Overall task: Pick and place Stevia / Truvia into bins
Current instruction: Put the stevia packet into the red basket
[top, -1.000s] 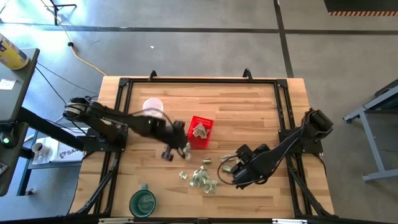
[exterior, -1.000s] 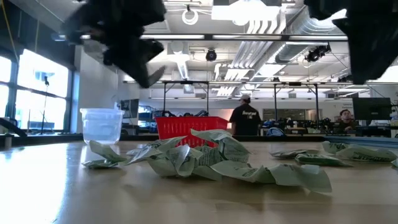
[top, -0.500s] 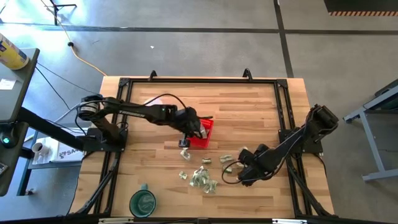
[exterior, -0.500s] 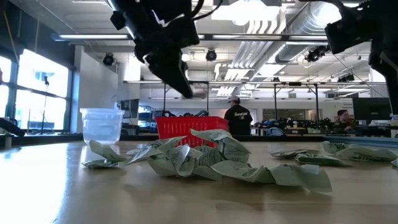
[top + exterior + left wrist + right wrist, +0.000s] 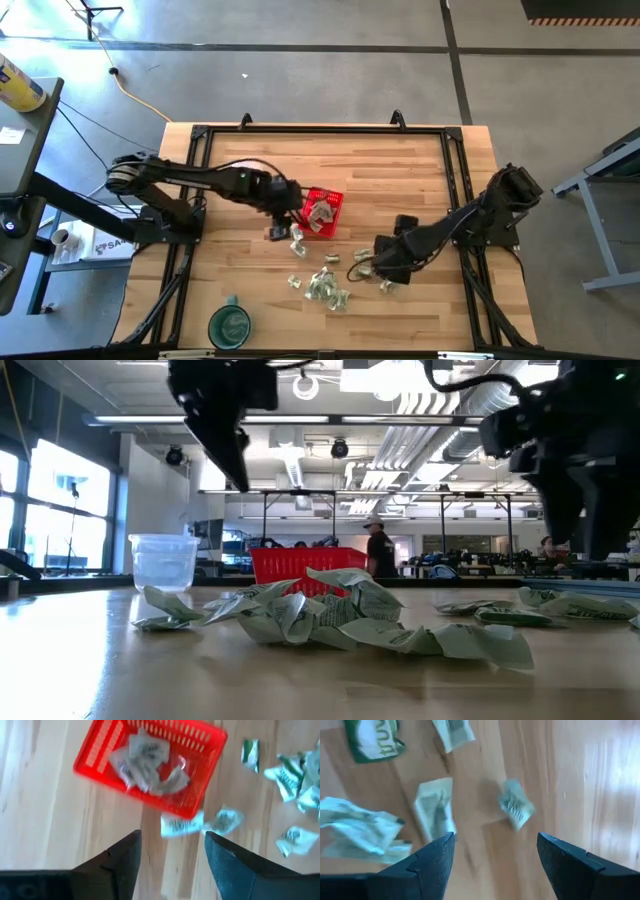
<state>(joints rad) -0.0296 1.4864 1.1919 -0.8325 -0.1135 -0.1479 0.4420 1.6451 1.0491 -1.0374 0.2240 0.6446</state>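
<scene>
The red basket [image 5: 322, 210] stands mid-table with a few Truvia sachets [image 5: 147, 762] lying in it. Two sachets [image 5: 182, 825] lie on the wood by its near side. Several more sachets [image 5: 325, 285] are strewn nearer the front edge and show in the low view [image 5: 330, 615]. My left gripper [image 5: 283, 200] hangs open and empty well above the table, just left of the basket [image 5: 172, 842]. My right gripper [image 5: 378, 262] is open and empty above the right part of the sachets [image 5: 437, 807], fingers on either side of bare wood [image 5: 495, 845].
A clear plastic cup [image 5: 165, 565] stands left of the basket at the far side. A round green cup [image 5: 230, 325] stands near the front left corner. Black frame rails [image 5: 320, 130] run along the table's edges. A person walks in the room behind [image 5: 378, 550].
My left gripper has swung from above the table near the basket's left corner up over the basket, then back toward the table's left edge, and now hangs beside it. My right gripper has shifted a little toward the far edge above the sachets.
</scene>
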